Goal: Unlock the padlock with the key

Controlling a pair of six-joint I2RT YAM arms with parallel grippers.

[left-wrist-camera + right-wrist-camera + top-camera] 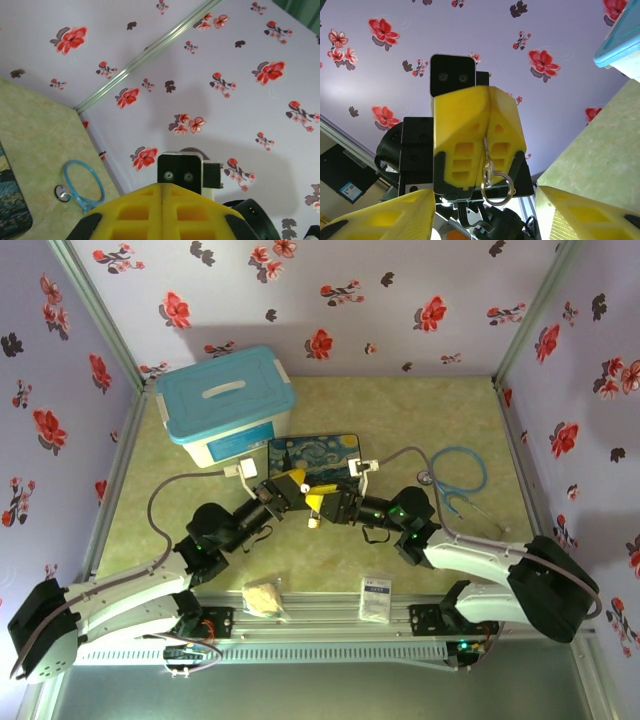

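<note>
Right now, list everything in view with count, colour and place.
storage box: 1, white with blue lid, far left of table
tin: 1, dark blue painted, centre of table
stethoscope: 1, blue, right of tin
packet: 1, white, near edge, right of centre
crumpled lump: 1, cream, near edge, left of centre
padlock: 1, brass, centre, near side of tin
key: 1, grey metal with ring, held at centre
left gripper: 1, yellow fingers, shut on key
right gripper: 1, yellow fingers, open, facing left gripper

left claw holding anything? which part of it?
Yes. The left claw is shut on the key, pinching its upper end in the seam between the fingertips. The rest hangs free below.
</note>
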